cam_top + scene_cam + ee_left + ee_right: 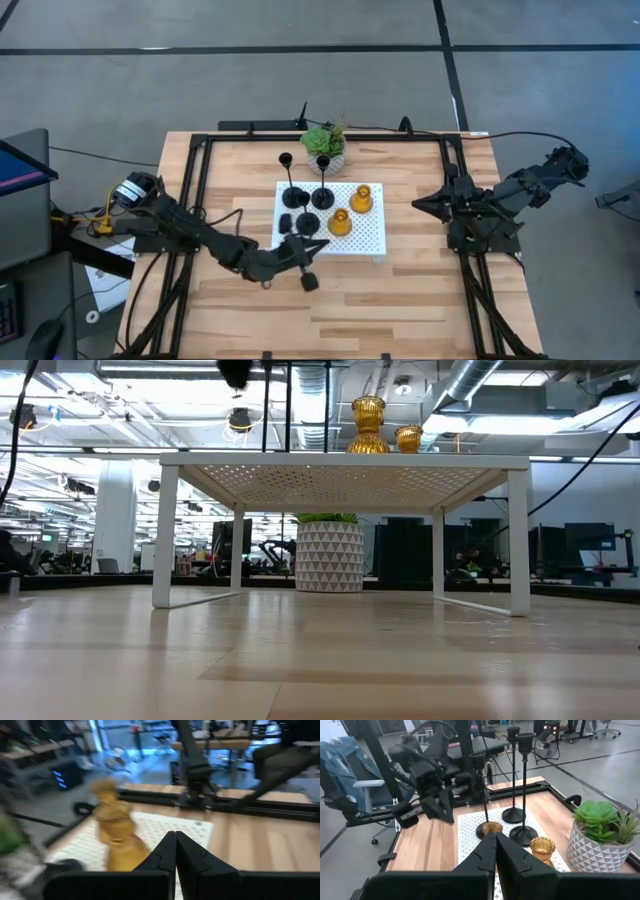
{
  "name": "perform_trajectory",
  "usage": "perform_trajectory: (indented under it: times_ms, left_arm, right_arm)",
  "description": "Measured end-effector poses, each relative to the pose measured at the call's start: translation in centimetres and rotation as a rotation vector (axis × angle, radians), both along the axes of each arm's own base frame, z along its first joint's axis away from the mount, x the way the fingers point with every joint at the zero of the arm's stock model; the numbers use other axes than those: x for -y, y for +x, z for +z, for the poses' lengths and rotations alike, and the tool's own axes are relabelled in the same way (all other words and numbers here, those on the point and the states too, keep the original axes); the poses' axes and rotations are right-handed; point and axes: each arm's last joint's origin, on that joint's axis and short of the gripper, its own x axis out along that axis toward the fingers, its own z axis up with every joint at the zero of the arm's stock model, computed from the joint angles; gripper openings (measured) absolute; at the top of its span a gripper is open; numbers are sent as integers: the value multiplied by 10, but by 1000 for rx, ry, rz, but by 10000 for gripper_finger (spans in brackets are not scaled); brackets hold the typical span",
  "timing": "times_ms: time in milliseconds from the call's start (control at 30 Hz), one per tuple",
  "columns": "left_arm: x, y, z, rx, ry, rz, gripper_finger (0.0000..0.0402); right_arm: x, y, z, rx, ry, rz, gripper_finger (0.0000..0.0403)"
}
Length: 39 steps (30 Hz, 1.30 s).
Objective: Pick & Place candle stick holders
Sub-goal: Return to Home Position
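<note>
Left gripper (pixel 312 247) at white shelf's (pixel 376 240) front-left edge, fingers pressed together, empty. Candle stick holders (pixel 339 222) stand on shelf just beyond it; withdrawal should run away from them. Right gripper (pixel 420 204) off shelf's right side, clenched empty.

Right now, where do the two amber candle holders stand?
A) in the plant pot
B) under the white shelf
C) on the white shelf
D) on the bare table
C: one amber holder and the second amber holder both stand on top of the white shelf.
</note>
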Motion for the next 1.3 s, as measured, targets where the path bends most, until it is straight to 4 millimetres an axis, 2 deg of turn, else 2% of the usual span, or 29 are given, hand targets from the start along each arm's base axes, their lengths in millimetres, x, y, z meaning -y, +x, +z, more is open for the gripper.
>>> perform_trajectory:
  times_ms: [200,400,567,700,833,967,1167,1300]
  left_arm:
    - [13,-45,37,38,74,83,3]
    - [15,-100,78,135,31,-28,4]
    - [17,-137,95,139,109,-161,4]
    - [13,-158,102,145,92,-234,5]
    - [8,-160,105,170,56,-270,4]
    - [1,-146,102,179,105,-342,4]
    - [-25,-122,95,131,154,-345,4]
    - [-44,-117,96,125,143,-384,5]
  right_arm:
    - [0,1,0,-1,0,0,0]
    - [-2,1,0,-1,21,55,0]
    - [-4,1,2,8,37,99,0]
    - [-4,1,2,8,38,104,0]
    - [-4,1,2,7,41,112,0]
    - [-4,1,4,24,51,115,0]
    - [-2,-5,8,60,57,167,0]
    - [3,-13,12,92,30,186,0]
